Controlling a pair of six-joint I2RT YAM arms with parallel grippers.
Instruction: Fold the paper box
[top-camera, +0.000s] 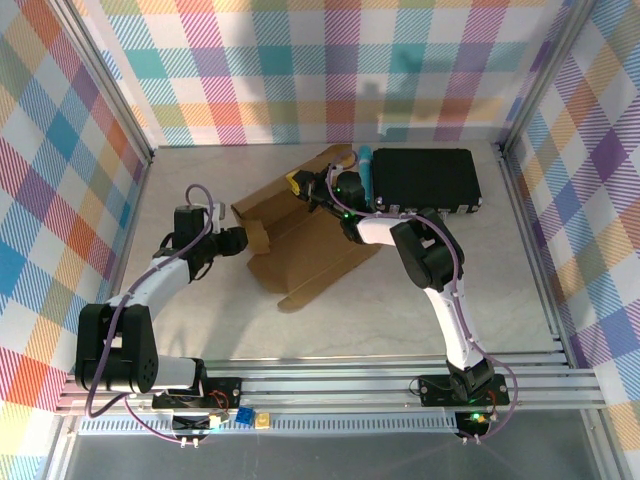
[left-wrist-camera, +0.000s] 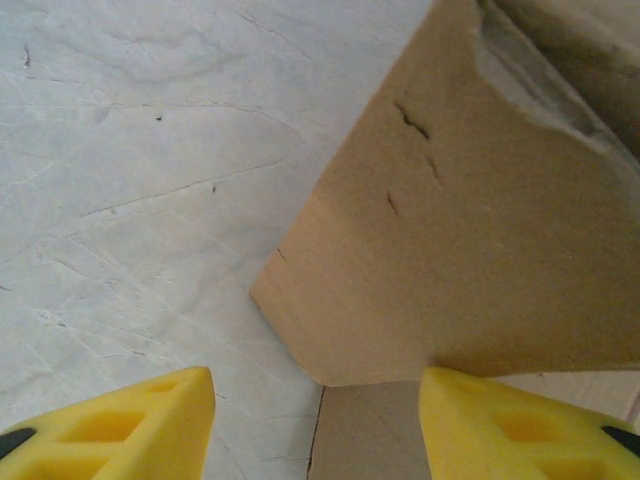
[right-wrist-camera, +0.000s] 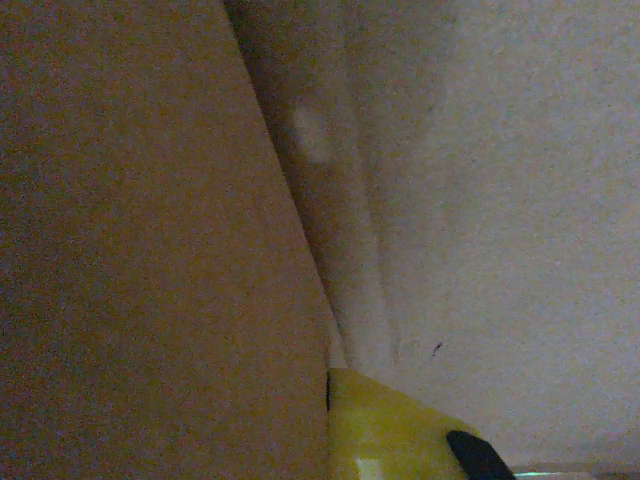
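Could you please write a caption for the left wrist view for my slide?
Left gripper, open, facing a flap corner of the paper box on the table.

Two robot arms, seen from above. The left arm (top-camera: 150, 290) rises from its base at the 7 o'clock corner and leans toward 1 o'clock, its wrist bent so the left gripper (top-camera: 245, 240) points toward 3 o'clock, low over the table. In the left wrist view its two yellow fingers (left-wrist-camera: 150, 420) stand well apart, jaws parted. The right arm (top-camera: 445, 310) climbs from its base at 5 o'clock toward 11 o'clock, bends at a black elbow, then stretches toward 10 o'clock to the right gripper (top-camera: 298, 183). Its jaws are closed on a panel of the paper box (right-wrist-camera: 150, 250), with one yellow finger (right-wrist-camera: 385, 425) flat against the cardboard.
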